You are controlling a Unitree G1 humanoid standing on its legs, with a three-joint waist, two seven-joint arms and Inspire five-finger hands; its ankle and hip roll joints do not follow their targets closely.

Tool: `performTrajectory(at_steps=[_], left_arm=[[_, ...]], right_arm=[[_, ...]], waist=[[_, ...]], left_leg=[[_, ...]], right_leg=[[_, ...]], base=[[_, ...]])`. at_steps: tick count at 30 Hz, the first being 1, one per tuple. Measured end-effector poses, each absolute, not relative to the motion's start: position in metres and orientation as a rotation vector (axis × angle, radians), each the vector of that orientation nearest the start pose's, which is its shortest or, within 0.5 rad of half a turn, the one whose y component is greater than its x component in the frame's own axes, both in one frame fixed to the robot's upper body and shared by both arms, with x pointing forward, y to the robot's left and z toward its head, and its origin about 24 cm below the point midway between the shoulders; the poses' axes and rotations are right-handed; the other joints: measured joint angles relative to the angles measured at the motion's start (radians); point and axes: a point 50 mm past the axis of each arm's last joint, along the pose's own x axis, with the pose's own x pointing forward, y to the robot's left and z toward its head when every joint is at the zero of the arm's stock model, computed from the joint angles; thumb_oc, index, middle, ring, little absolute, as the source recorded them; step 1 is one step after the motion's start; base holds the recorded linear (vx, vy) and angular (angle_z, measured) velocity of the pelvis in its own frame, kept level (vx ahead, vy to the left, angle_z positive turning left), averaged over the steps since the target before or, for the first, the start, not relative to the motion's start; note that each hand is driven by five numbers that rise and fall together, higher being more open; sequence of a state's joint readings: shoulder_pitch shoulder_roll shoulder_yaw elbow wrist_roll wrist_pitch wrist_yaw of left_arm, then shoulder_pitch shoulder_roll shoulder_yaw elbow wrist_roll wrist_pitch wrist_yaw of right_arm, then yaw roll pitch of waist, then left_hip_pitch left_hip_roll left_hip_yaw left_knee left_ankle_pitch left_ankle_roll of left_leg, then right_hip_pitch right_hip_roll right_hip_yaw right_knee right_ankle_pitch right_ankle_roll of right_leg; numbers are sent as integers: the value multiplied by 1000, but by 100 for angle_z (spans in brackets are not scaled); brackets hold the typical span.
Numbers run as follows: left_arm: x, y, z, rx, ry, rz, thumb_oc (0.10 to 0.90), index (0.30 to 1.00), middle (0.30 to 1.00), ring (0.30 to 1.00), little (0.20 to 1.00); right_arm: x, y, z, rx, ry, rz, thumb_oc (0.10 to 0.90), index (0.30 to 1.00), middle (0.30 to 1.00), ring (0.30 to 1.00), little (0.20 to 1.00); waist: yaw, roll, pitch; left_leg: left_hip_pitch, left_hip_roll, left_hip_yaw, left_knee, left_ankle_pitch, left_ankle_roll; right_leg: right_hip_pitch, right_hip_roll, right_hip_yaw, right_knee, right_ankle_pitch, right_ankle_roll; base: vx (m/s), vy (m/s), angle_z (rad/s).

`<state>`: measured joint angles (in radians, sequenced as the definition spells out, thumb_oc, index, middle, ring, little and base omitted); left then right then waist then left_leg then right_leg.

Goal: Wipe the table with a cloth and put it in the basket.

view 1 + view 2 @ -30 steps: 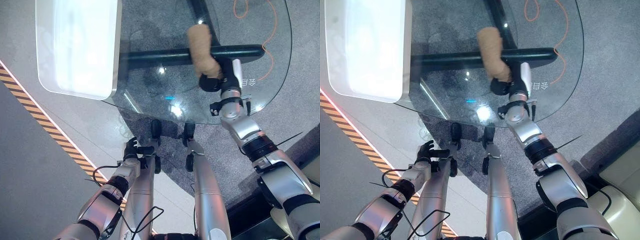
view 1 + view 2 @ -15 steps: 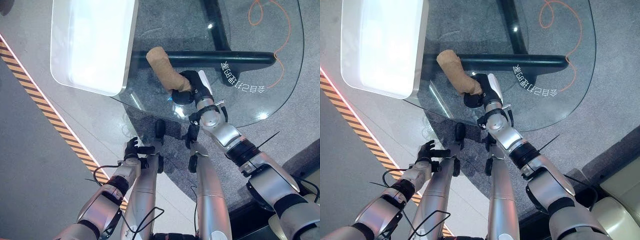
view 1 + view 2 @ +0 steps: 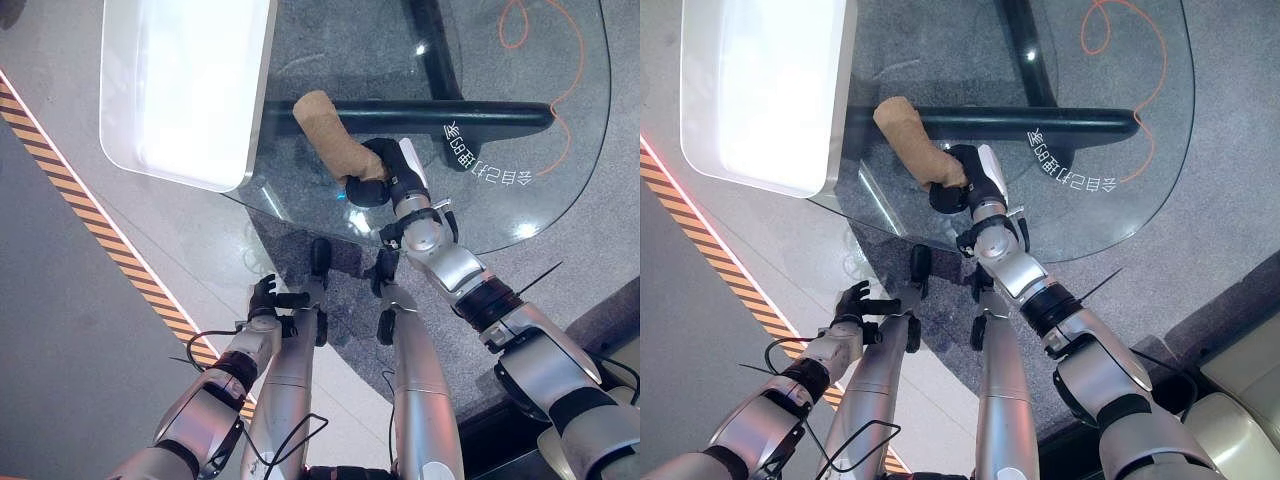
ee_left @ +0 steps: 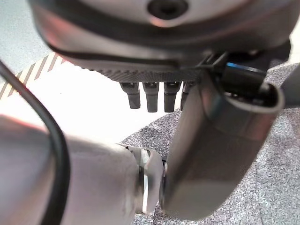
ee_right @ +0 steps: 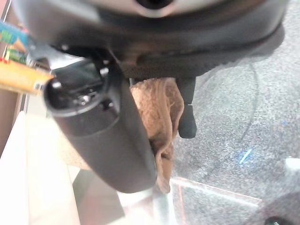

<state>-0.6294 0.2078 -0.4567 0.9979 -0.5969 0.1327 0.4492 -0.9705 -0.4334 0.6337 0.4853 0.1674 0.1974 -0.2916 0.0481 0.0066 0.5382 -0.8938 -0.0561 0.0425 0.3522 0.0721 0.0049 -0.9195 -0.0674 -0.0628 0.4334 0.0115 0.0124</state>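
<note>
Here, right hand (image 3: 378,180) clamped on tan cloth (image 3: 328,135) atop glass table (image 3: 560,180), beside white basket (image 3: 180,80); white print unreadable. Left hand (image 3: 266,298) below table edge, fingers relaxed, over grey floor (image 3: 60,330).

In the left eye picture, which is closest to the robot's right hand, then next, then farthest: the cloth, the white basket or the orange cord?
1. Cloth: held in the right hand.
2. Basket: to the hand's left, on the table's edge.
3. Orange cord: far right, under the glass.
</note>
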Motion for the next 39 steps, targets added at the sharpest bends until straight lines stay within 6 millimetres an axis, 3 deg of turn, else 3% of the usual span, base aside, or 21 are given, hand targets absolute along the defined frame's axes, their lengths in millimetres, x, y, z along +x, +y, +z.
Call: performTrajectory(at_steps=[25,32,39], left_arm=[[328,159,-21,134,593,262,800,900,900,900,900],[328,162,-21,137,593,269,800,900,900,900,900],[328,175,-19,157,585,296,800,900,900,900,900]], right_arm=[[386,-103,187,-687,-258,65,100,300,300,300,200],[390,-119,193,-685,-268,-53,100,300,300,300,200],[397,-154,208,-597,-259,-278,100,300,300,300,200]], waist=[[-27,-9,3],[-28,-11,3],[-31,-27,4]], left_leg=[[-7,-6,24,19,-14,22],[-8,-5,28,35,-18,26],[-16,-1,43,55,-25,36]], right_leg=[[-6,-4,20,-3,5,17],[-3,-3,24,-2,10,22],[-1,2,46,-20,18,32]], base=[[1,-9,-1],[0,-19,-1],[-1,-33,-7]])
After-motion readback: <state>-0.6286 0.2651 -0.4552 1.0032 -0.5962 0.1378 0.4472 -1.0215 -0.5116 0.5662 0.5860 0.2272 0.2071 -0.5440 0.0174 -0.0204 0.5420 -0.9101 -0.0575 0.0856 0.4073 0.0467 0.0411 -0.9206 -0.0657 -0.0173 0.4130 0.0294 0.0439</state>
